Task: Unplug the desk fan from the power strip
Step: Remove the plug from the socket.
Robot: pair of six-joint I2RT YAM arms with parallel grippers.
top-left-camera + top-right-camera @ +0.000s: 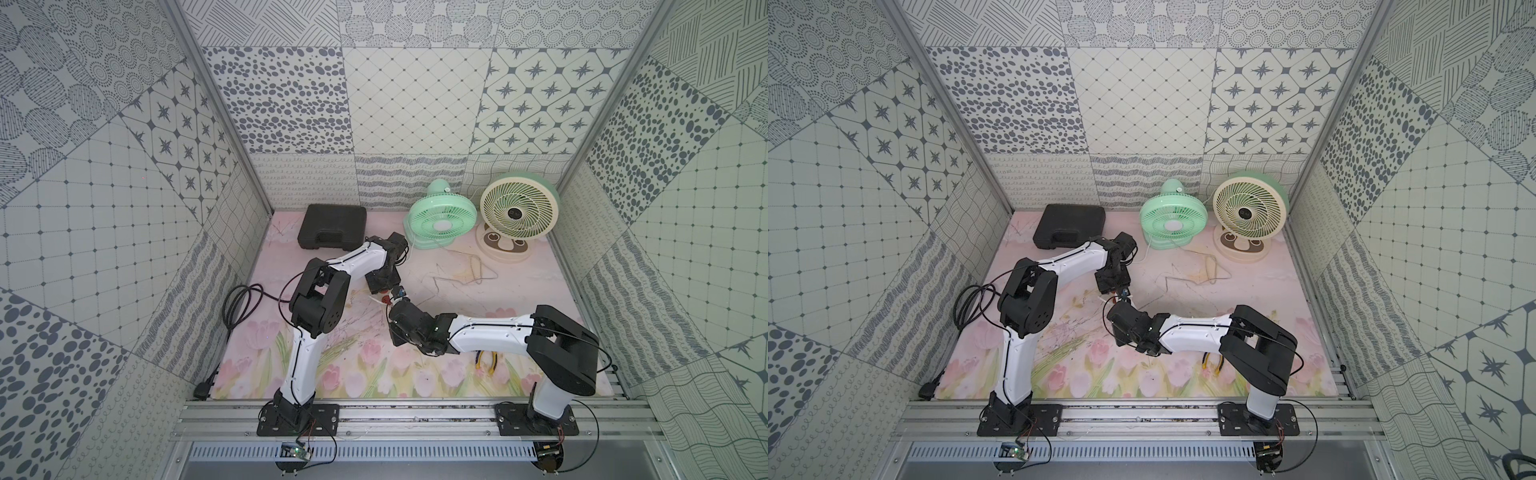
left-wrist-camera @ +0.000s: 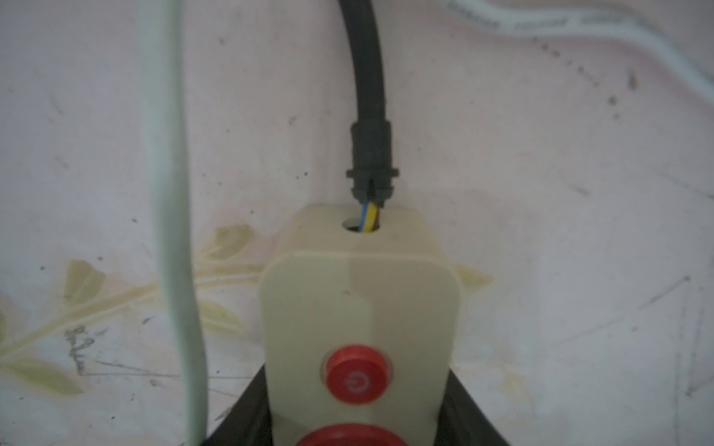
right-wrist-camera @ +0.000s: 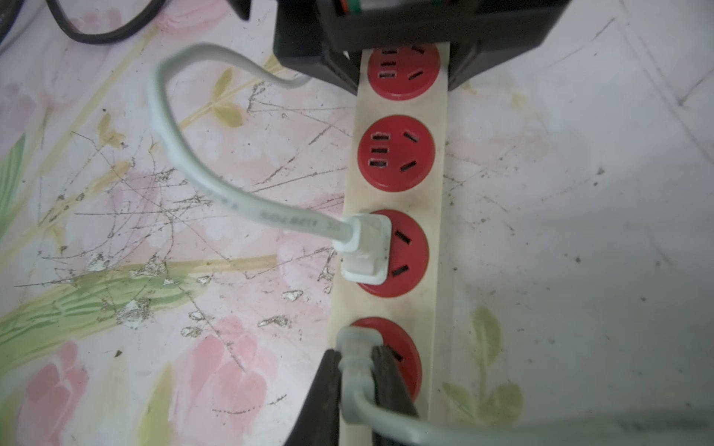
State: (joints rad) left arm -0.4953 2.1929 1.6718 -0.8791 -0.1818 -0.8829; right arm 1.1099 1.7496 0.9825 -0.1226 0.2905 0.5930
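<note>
A long cream power strip (image 3: 398, 200) with four round red sockets lies in the middle of a scratched floral table (image 1: 519, 291). A black plastic case (image 1: 332, 226), a mint-green fan (image 1: 442, 220) and a cream fan (image 1: 519, 210) stand well behind it. Both arms bend inward over the strip. The left pincer (image 2: 357, 386) is clenched across its button end. The right pincer (image 3: 357, 378) grasps a pale grey-green plug (image 3: 355, 347) in the end socket. Only the right wrist view shows a white plug (image 3: 367, 247) in the neighbouring socket.

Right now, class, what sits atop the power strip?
On the power strip: a white plug, and a grey plug pinched by the right end effector. Prongs are hidden.
</note>
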